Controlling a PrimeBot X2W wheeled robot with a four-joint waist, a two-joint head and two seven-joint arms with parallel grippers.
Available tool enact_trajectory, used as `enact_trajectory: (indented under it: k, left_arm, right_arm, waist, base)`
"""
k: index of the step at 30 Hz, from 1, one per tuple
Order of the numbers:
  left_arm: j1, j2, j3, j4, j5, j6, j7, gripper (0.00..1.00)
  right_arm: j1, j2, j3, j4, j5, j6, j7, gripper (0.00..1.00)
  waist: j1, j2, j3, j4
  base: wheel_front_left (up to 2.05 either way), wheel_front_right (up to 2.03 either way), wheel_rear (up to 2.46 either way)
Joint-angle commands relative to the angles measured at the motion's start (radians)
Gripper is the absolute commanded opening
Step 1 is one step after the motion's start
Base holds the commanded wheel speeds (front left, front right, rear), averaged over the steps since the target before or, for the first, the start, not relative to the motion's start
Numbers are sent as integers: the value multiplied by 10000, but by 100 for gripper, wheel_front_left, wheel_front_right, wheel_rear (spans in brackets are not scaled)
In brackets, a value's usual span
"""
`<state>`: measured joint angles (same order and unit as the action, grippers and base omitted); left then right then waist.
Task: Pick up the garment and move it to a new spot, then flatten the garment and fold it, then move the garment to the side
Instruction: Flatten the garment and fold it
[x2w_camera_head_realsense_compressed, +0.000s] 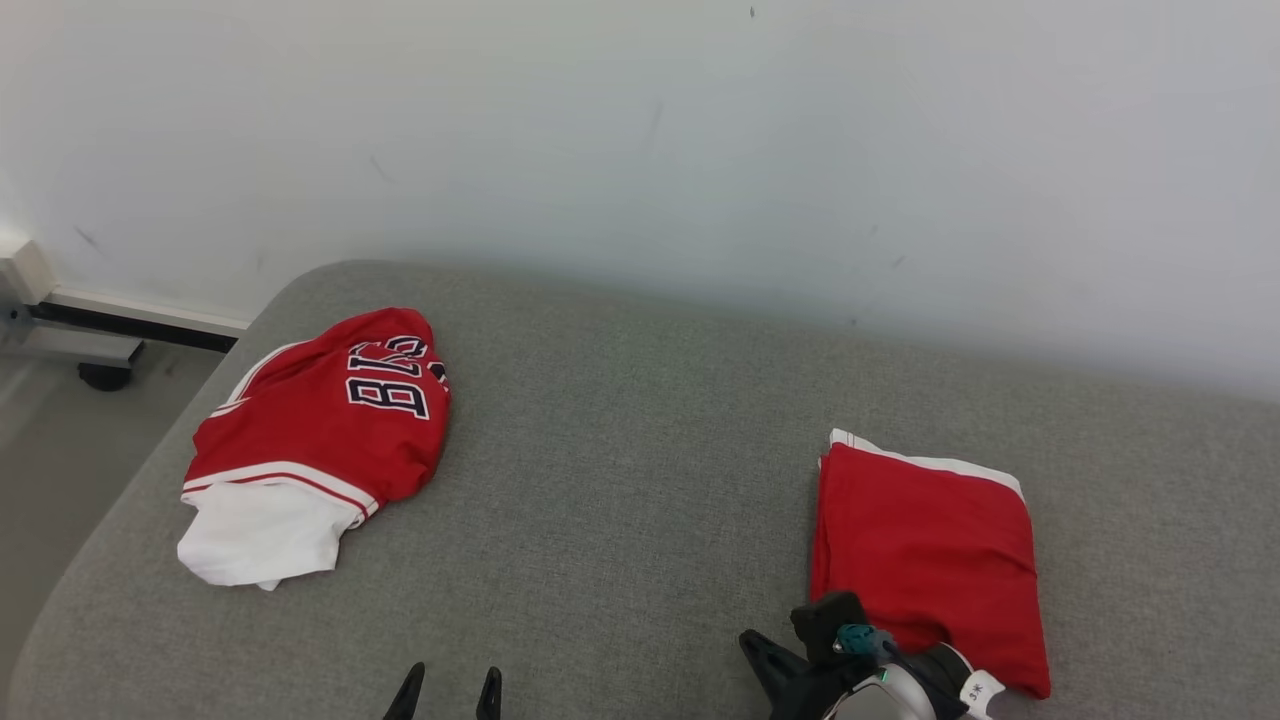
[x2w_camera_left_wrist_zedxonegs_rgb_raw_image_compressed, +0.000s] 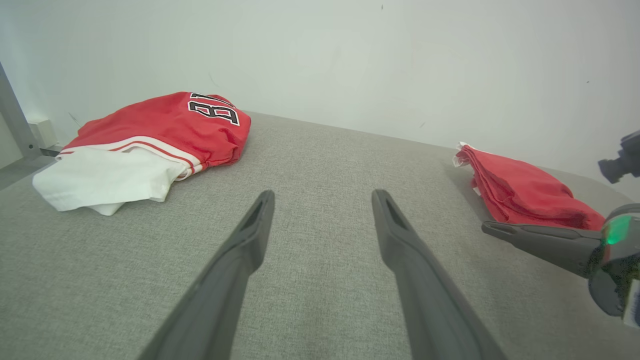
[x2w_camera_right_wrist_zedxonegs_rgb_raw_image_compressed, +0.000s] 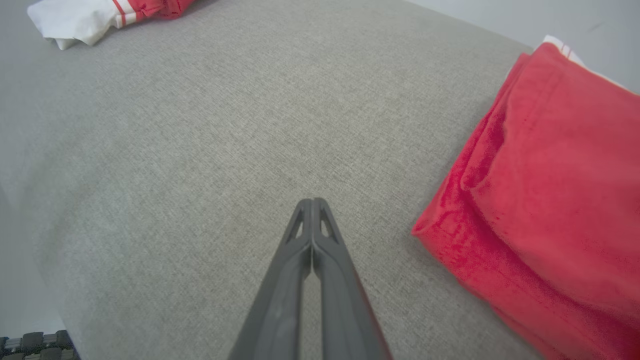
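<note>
A red garment (x2w_camera_head_realsense_compressed: 925, 550) with white trim lies folded flat at the right of the grey cushioned surface (x2w_camera_head_realsense_compressed: 620, 450); it shows too in the left wrist view (x2w_camera_left_wrist_zedxonegs_rgb_raw_image_compressed: 525, 195) and the right wrist view (x2w_camera_right_wrist_zedxonegs_rgb_raw_image_compressed: 550, 200). My right gripper (x2w_camera_head_realsense_compressed: 748, 640) is shut with nothing between its fingers, just left of the fold's near corner and apart from it (x2w_camera_right_wrist_zedxonegs_rgb_raw_image_compressed: 312, 202). It also enters the left wrist view from the right (x2w_camera_left_wrist_zedxonegs_rgb_raw_image_compressed: 487, 227). My left gripper (x2w_camera_head_realsense_compressed: 452, 675) stands open over bare cushion at the near edge (x2w_camera_left_wrist_zedxonegs_rgb_raw_image_compressed: 322, 195). A crumpled red and white jersey (x2w_camera_head_realsense_compressed: 320, 420) with dark lettering lies at the far left.
A white wall (x2w_camera_head_realsense_compressed: 700, 150) runs behind the surface. Off its left edge the floor holds a metal frame with a black caster (x2w_camera_head_realsense_compressed: 100, 375). Bare grey cushion stretches between the two garments.
</note>
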<state>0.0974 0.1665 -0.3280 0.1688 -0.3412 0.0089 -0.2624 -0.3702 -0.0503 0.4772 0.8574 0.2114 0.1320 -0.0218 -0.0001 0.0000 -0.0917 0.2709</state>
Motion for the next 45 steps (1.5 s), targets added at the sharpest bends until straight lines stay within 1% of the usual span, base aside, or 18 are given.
enact_trajectory:
  k: [1,2,3,4,5,8,12,15,18,23,25,26,28,33,38,39,45]
  left_arm:
    - [77,-3,22,2,100,4,-17,100]
    - [115,-8,54,-9,109,19,-17,100]
    - [148,-14,91,-26,111,40,-17,100]
    - [192,-15,130,-57,119,65,-17,100]
    - [258,-15,185,-84,129,89,-17,100]
    - [355,-34,406,-193,125,181,-17,100]
    - [518,-73,983,-478,208,330,-17,100]
    - [602,-112,1447,-736,284,296,-17,100]
    - [755,-146,1961,-864,500,279,-17,100]
    - [897,-322,2783,-998,790,-59,-17,100]
    - [899,-338,3027,-1088,963,-292,-17,100]
    - [913,-410,3177,-1116,982,-417,-17,100]
    - [956,-480,3405,-1153,1116,-699,-17,100]
    - [1134,-635,3900,-769,1187,-1141,-17,100]
    - [1275,-722,4275,-73,1188,-1331,-17,100]
    - [1322,-733,4301,57,1223,-1316,-16,100]
    - [1223,-721,4158,577,1299,-1397,-17,100]
  right_arm:
    - [164,-1,82,-106,138,-21,29,0]
    - [219,-4,165,-312,213,-21,62,3]
    - [277,-3,190,-504,297,-21,69,35]
    - [344,-3,134,-689,380,-21,57,88]
    - [423,-3,45,-873,413,-21,36,100]
    - [724,-3,-550,-1421,312,-21,-125,100]
    - [1349,-1,-1802,-2357,-113,-22,-434,100]
    - [2030,4,-2860,-3299,-355,-22,-676,100]
    - [2713,6,-3517,-4349,-288,-22,-969,100]
    - [3705,6,-4078,-5567,-520,-22,-1195,100]
    - [3962,6,-4124,-5868,-724,-22,-1226,100]
    - [4090,6,-4213,-5989,-646,-22,-1251,100]
    - [4274,-9,-4457,-6133,-559,-22,-1287,100]
    - [4473,5,-5031,-6051,-753,-22,-1260,100]
    - [4537,0,-5378,-5823,-895,-22,-1210,100]
    - [4542,2,-5428,-5765,-956,-20,-1169,100]
    - [4580,3,-5730,-5698,-948,-22,-1062,100]
  waist:
    - [1,0,-38,-40]
    - [1,0,-71,-83]
    - [1,0,-102,-133]
    - [1,0,-141,-199]
    - [1,0,-185,-285]
    - [1,0,-301,-585]
    - [1,0,-461,-1092]
    - [1,0,-562,-1475]
    - [1,0,-652,-1894]
    - [1,0,-748,-2512]
    - [1,0,-774,-2702]
    - [1,0,-789,-2789]
    - [1,0,-811,-2946]
    - [1,0,-805,-3179]
    - [1,0,-786,-3244]
    - [1,0,-780,-3243]
    - [1,0,-759,-3120]
  base:
    - [0,0,0]
    - [0,0,0]
    - [0,0,0]
    - [0,0,0]
    - [0,0,0]
    - [0,0,0]
    - [0,0,0]
    - [0,0,0]
    - [0,0,0]
    - [0,0,0]
    - [0,0,0]
    - [0,0,0]
    - [0,0,0]
    - [0,0,0]
    - [0,0,0]
    - [0,0,0]
    - [0,0,0]
